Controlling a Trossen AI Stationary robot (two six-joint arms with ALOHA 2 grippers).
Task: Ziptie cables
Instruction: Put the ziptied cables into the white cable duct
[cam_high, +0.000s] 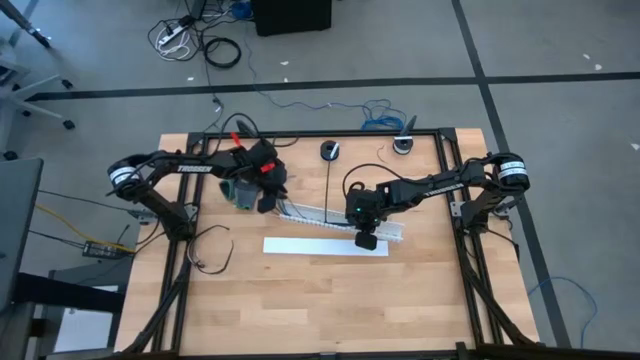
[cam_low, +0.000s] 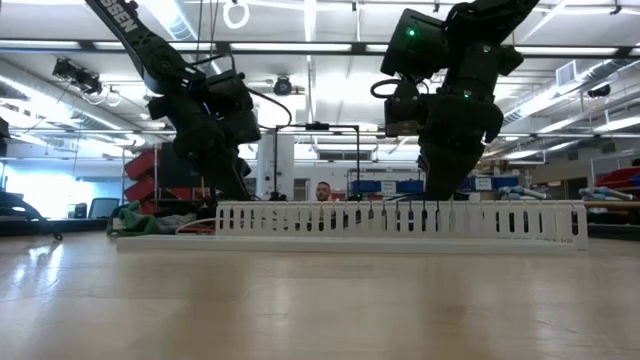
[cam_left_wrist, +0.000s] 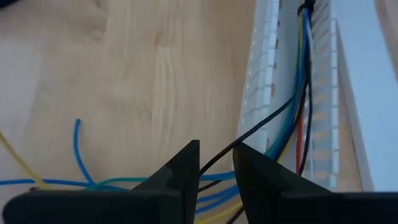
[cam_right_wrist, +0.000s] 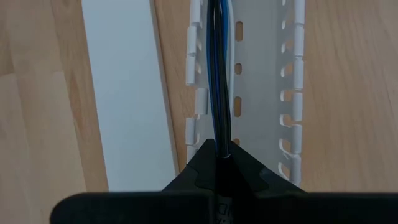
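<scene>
The cables (cam_left_wrist: 303, 81) are a bundle of thin black, blue, yellow, green and red wires lying in a white slotted duct (cam_high: 335, 221) in the middle of the table. My left gripper (cam_left_wrist: 216, 167) sits at the duct's left end (cam_high: 285, 207), where the wires fan out onto the wood. Wires cross the narrow gap between its fingers. My right gripper (cam_right_wrist: 221, 151) reaches down into the duct a little right of its middle and is shut on the bundle (cam_right_wrist: 219, 74). In the low view both grippers' fingers show above the duct wall (cam_low: 400, 220). My left gripper has a black wire (cam_left_wrist: 219, 158) and some blue and yellow ones between its two fingers, just outside the duct's left end. The fingers slant down onto them. From there the wires run on into the duct; their loose ends lie slack on the table. My right gripper pinches the black and blue bundle (cam_right_wrist: 220, 134) between its two fingertips, inside the duct's channel. The fingers come steeply from above, one on each side of the bundle. The bundle runs straight along the channel floor away from the fingers.
A flat white strip (cam_high: 325, 246) lies on the table alongside the duct on its near side. A teal object (cam_high: 240, 191) sits by my left gripper. A loose black cable loop (cam_high: 212, 252) lies near the table's left edge. Two round black parts (cam_high: 330, 150) stand at the far edge.
</scene>
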